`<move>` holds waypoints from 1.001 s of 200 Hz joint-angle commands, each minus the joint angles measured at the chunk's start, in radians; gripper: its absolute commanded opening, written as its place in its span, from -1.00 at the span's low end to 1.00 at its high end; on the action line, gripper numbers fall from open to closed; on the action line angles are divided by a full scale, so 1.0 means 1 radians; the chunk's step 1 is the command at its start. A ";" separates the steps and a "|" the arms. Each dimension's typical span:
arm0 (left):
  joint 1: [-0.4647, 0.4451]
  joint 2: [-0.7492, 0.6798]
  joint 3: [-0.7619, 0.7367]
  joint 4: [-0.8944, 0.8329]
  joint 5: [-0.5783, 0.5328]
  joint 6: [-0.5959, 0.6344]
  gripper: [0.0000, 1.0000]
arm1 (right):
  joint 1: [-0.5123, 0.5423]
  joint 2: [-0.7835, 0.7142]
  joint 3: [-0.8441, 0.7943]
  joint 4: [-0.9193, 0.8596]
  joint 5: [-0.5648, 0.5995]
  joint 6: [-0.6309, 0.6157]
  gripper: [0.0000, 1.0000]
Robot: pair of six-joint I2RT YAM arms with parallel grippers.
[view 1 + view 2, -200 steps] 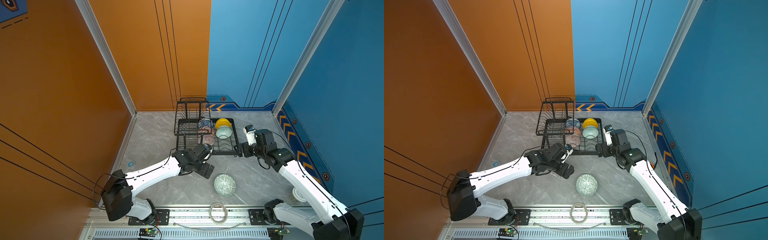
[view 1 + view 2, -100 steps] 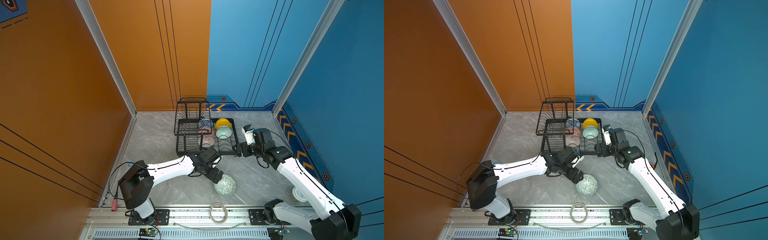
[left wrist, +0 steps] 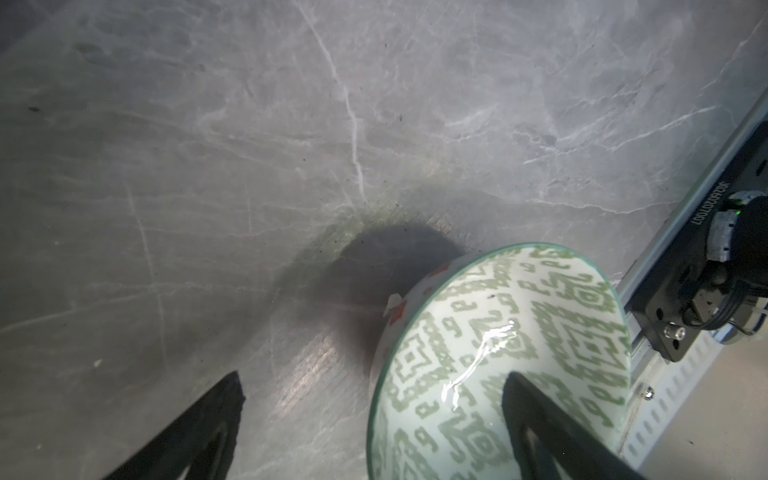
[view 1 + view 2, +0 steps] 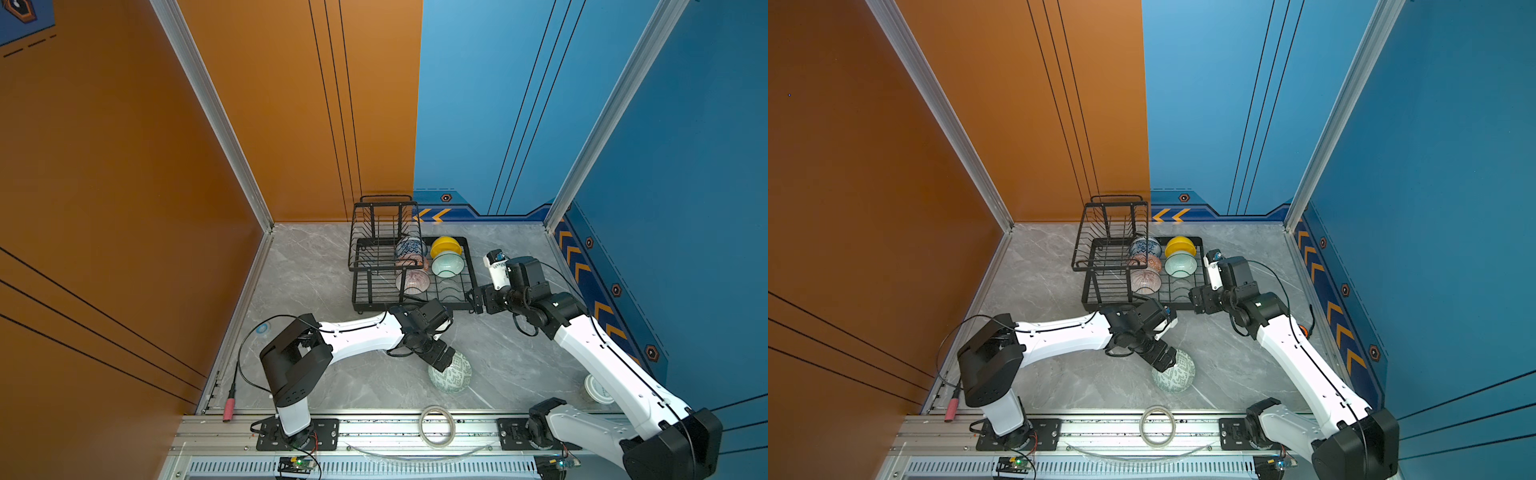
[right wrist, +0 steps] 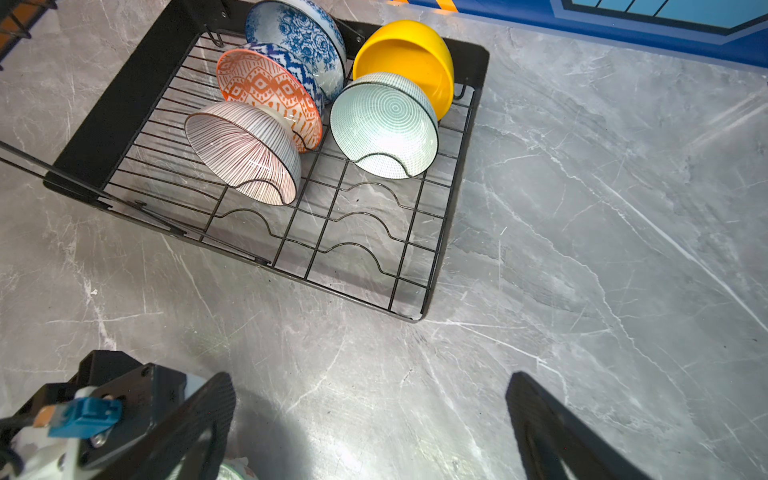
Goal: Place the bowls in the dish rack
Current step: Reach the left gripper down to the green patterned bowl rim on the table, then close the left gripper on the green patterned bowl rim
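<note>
A green-white maze-patterned bowl (image 4: 453, 374) (image 4: 1175, 378) sits upright on the grey table, apart from the dish rack (image 4: 470, 270). My left gripper (image 4: 440, 360) (image 3: 374, 419) is open at its far-left rim. One finger (image 3: 536, 424) is inside the bowl (image 3: 498, 332) and the other is outside over the table. Several bowls lean in the rack (image 5: 124, 104): blue-white floral (image 5: 303, 37), orange-white diamond (image 5: 266, 87), pinkish striped (image 5: 245, 149), yellow (image 5: 407, 54) and pale green ringed (image 5: 382, 124). My right gripper (image 4: 478, 300) (image 5: 370, 415) hangs open over bare table by the rack's near right corner.
The rack's raised wire basket tier (image 4: 382, 232) stands at its far left. A flat tape ring (image 4: 435, 426) lies on the front rail. A white lidded tub (image 4: 596, 388) sits at the right edge behind the right arm. Walls close in the table.
My left arm has swung from the rack's front edge down toward the near table, and its open gripper has reached the maze bowl's rim. The right arm has barely moved.
</note>
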 commanded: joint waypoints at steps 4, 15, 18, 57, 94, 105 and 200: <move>-0.012 0.023 0.032 0.007 0.010 -0.016 1.00 | -0.008 -0.020 -0.001 -0.028 -0.014 -0.011 1.00; -0.012 0.029 0.032 0.007 0.010 -0.018 0.98 | -0.010 -0.022 -0.001 -0.028 -0.014 -0.011 0.99; -0.012 0.030 0.032 0.007 0.010 -0.019 0.98 | -0.010 -0.022 -0.001 -0.029 -0.014 -0.011 1.00; -0.013 0.053 0.034 0.007 0.021 -0.019 0.78 | -0.013 -0.022 -0.001 -0.028 -0.016 -0.014 1.00; -0.011 0.068 0.037 0.007 0.031 -0.024 0.62 | -0.013 -0.010 0.008 -0.028 -0.021 -0.014 1.00; -0.011 0.071 0.038 0.007 0.033 -0.024 0.56 | -0.012 -0.007 0.011 -0.028 -0.023 -0.014 1.00; -0.016 0.110 0.049 0.007 0.061 -0.032 0.17 | -0.014 -0.013 -0.002 -0.028 -0.019 -0.020 1.00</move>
